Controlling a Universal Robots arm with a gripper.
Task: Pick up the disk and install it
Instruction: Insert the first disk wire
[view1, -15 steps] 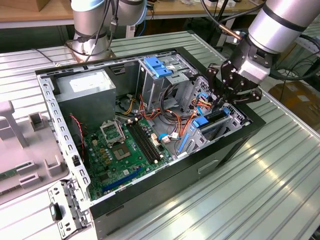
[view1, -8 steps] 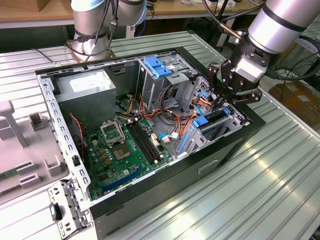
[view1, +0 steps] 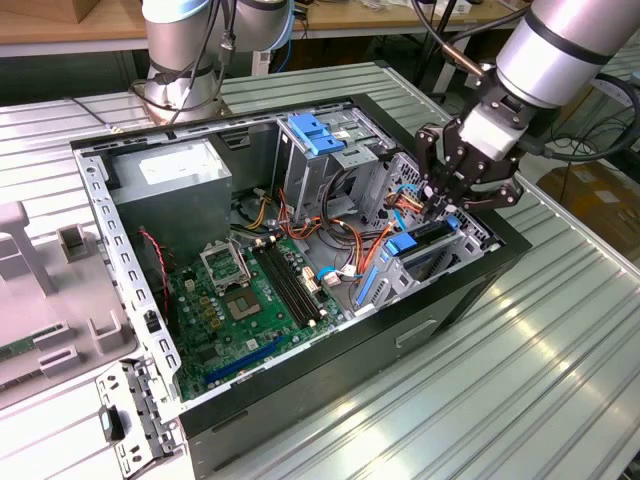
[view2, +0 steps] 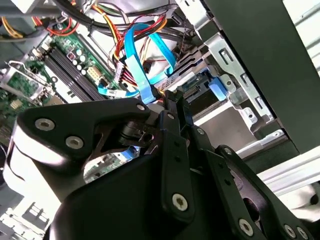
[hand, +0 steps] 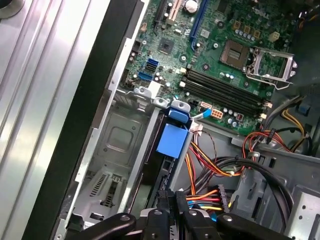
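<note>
The disk (view1: 428, 240) stands on edge in the drive bay at the exterior view's right side of the open computer case (view1: 300, 370), dark along its top edge, with a blue rail tab (view1: 400, 244) at its end. The first wrist view looks down on that blue tab (hand: 172, 140) and the bay's slot. My gripper (view1: 440, 200) hangs straight over the disk with its black fingers closed on it, tips at the disk's upper edge (view2: 200, 95). In both wrist views the fingertips (hand: 165, 216) are a small gap apart, above the slot (view2: 175, 98).
The case holds the green motherboard (view1: 240, 300), a grey power-supply box (view1: 175, 185), a blue-latched drive cage (view1: 320, 140) and bundles of orange, red and blue cables (view1: 370, 235) next to the bay. A second arm's base (view1: 185, 60) stands behind the case. A grey fixture (view1: 40, 300) sits at the exterior view's left.
</note>
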